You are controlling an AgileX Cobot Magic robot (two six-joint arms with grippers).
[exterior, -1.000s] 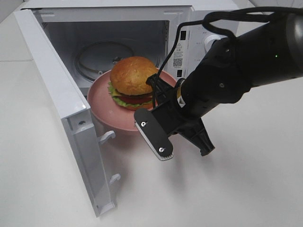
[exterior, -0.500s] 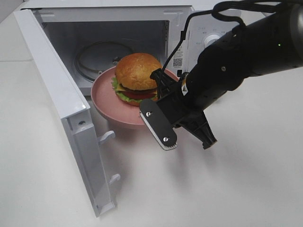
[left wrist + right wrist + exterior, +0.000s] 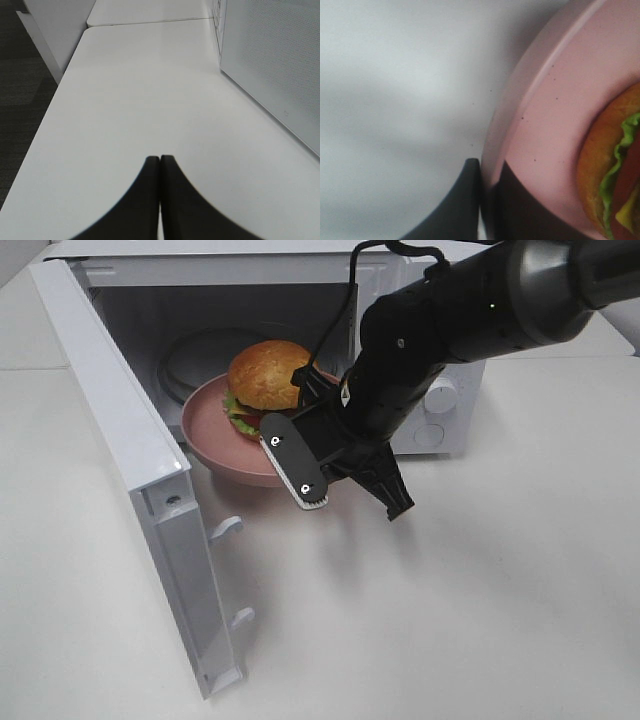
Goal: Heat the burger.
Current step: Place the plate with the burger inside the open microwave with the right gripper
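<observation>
Pink plate [image 3: 215, 435] pinched by right end effector [image 3: 487, 172], burger [image 3: 262, 370] partly behind arm [image 3: 450, 320], left end effector [image 3: 160, 160] closed.

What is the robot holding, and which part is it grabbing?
The right gripper pinches the pink plate by its rim, with the burger sitting on the plate. The left gripper holds nothing.

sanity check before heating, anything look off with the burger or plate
Nothing spilled or damaged. The burger sits upright on the pink plate. Only oddity: the plate is not fully in, its near rim overhangs the front edge of the open microwave, pinched in the right gripper.
</observation>
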